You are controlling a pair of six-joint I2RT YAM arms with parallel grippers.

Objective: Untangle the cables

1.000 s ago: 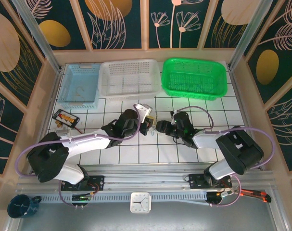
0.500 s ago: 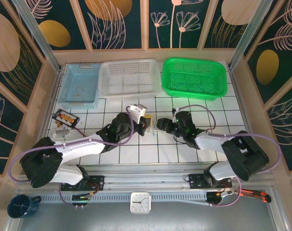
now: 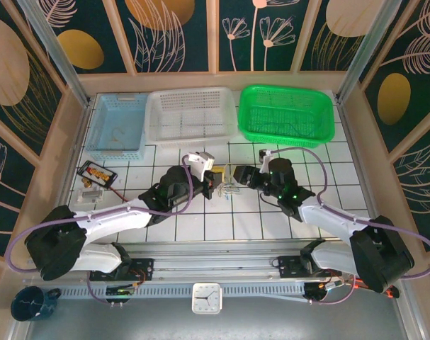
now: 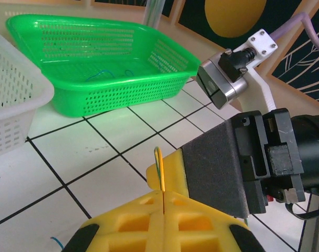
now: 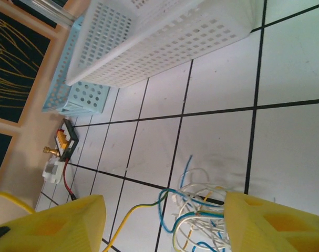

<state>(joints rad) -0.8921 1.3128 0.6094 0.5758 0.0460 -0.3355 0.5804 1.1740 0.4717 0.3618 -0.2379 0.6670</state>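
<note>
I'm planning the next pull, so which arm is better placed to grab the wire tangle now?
Right. The right pincer is open with the tangle between its fingers; the left pincer is shut on one yellow-green wire.

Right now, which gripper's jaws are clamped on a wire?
The left gripper: its jaws are shut on a yellow-green wire; the right gripper stands open.

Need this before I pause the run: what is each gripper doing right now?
Left gripper: closed, pinching a yellow-green wire from the cables.
Right gripper: open, gripping nothing; the cables show between its spread fingers.
</note>
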